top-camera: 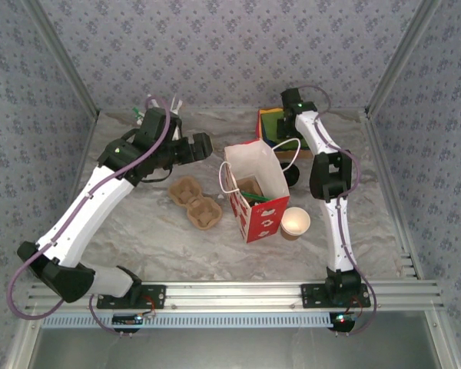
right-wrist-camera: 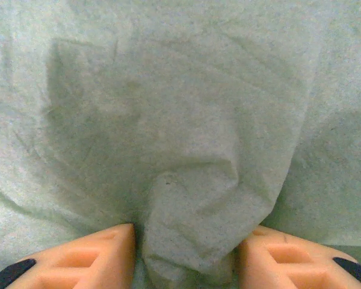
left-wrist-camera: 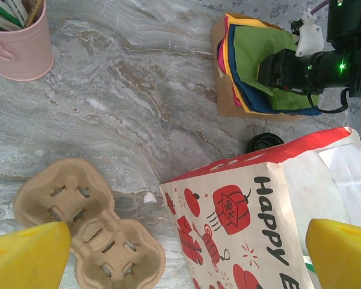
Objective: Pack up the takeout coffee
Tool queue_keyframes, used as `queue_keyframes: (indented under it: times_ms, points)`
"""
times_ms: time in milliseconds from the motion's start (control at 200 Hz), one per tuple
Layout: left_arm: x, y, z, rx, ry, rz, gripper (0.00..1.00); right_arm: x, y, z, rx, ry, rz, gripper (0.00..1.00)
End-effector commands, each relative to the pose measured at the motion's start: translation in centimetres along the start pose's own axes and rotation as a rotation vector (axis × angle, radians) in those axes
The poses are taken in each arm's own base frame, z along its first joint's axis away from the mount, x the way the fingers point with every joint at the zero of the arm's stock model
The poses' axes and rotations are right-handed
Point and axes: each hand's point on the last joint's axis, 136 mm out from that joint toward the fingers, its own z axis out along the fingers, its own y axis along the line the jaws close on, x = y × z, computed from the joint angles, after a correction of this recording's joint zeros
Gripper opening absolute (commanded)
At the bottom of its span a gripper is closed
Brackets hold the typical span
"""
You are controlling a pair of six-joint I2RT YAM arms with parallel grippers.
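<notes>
The paper bag (top-camera: 261, 219) stands upright and open-topped in the middle of the marbled tabletop (left-wrist-camera: 138, 90), its red-printed side facing the arm bases. Just left of the bag lies a two-hole pulp cup carrier (top-camera: 194, 201). At the bag's near-right corner stands a lidless brown cup (top-camera: 295, 223) with a pale inside. I cannot place the takeout coffee for certain. A round black top (left-wrist-camera: 265, 142) shows just behind the bag's far-right corner, and the bag hides whatever is under it.

Beyond the bag, a stack of coloured napkins (top-camera: 270, 123) rests on a brown board. The right end effector (right-wrist-camera: 186, 253) is down on this stack, its orange fingers (right-wrist-camera: 90, 256) pressed against either side of a raised fold of the green napkin (right-wrist-camera: 180, 150) on top. The left end effector (left-wrist-camera: 180, 259) hovers above and to the left of the bag. Its yellow fingers (left-wrist-camera: 30, 253) are spread wide with nothing between them. A pink bucket (left-wrist-camera: 21, 48) sits far to the left of the bag, near the back.
</notes>
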Motion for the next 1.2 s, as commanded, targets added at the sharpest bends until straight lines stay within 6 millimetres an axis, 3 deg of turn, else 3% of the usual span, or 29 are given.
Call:
queue_keyframes:
  times_ms: [0, 45, 285, 500, 590, 650, 815, 1059, 1199]
  points:
    - [-0.8, -0.3, -1.5, 0.031, -0.038, -0.022, 1.0, -0.1, -0.7, -2.0, 0.019, 0.003, 0.001, 0.45]
    - [-0.8, -0.3, -1.5, 0.033, -0.037, -0.021, 1.0, -0.3, -0.8, -2.5, 0.015, -0.005, 0.005, 0.4]
    - [-0.7, -0.3, -1.8, 0.037, -0.041, -0.022, 1.0, -1.6, -0.9, -5.3, 0.003, -0.054, 0.018, 0.38]
    - [-0.4, -0.2, -1.8, 0.04, -0.036, -0.025, 1.0, -1.8, -1.0, -6.2, -0.004, -0.068, 0.021, 0.35]
    - [-0.3, -0.1, -1.8, 0.039, -0.035, -0.028, 1.0, -1.5, -0.8, -5.8, -0.014, -0.058, 0.02, 0.35]
    - [-0.2, -0.1, -1.9, 0.04, -0.034, -0.028, 1.0, -1.2, -0.8, -5.3, -0.012, -0.047, 0.02, 0.47]
    - [0.0, 0.0, -2.0, 0.039, -0.032, -0.03, 1.0, -0.1, -0.8, -3.2, -0.009, -0.002, 0.009, 0.6]
    - [0.0, 0.1, -2.2, 0.035, -0.033, -0.03, 1.0, 1.4, -0.6, -0.8, -0.014, 0.052, 0.003, 0.59]
    - [-0.1, 0.0, -2.2, 0.037, -0.035, -0.028, 1.0, 1.3, -0.5, -0.9, -0.022, 0.049, 0.004, 0.45]
